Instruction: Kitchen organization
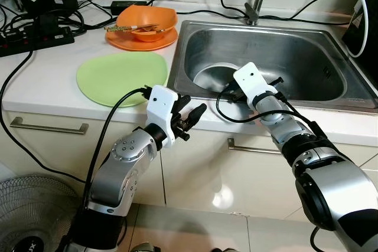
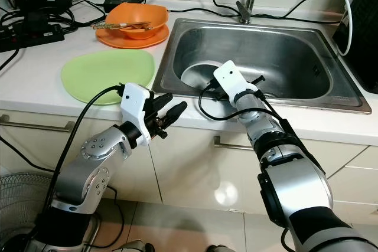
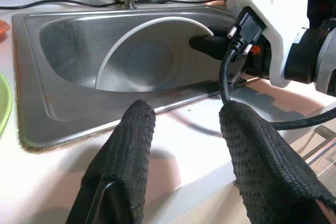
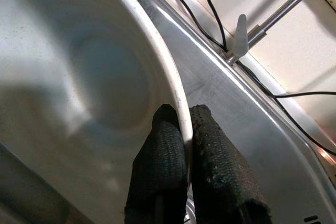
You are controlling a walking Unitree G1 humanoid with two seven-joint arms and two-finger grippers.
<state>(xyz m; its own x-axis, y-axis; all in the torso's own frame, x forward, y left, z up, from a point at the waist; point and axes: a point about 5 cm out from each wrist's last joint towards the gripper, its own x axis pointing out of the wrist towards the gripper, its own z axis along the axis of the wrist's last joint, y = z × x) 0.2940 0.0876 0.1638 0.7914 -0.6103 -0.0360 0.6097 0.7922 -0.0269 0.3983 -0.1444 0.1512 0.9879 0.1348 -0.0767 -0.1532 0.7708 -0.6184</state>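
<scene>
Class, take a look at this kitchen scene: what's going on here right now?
The right gripper has reached into the steel sink and pinches the rim of a metal bowl lying there, one finger on each side. The left gripper hovers open in front of the counter edge, holding nothing. On the counter sit a green plate and an orange bowl on an orange plate.

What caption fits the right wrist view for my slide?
Right gripper pinching the rim of a grey bowl inside the steel sink.
</scene>
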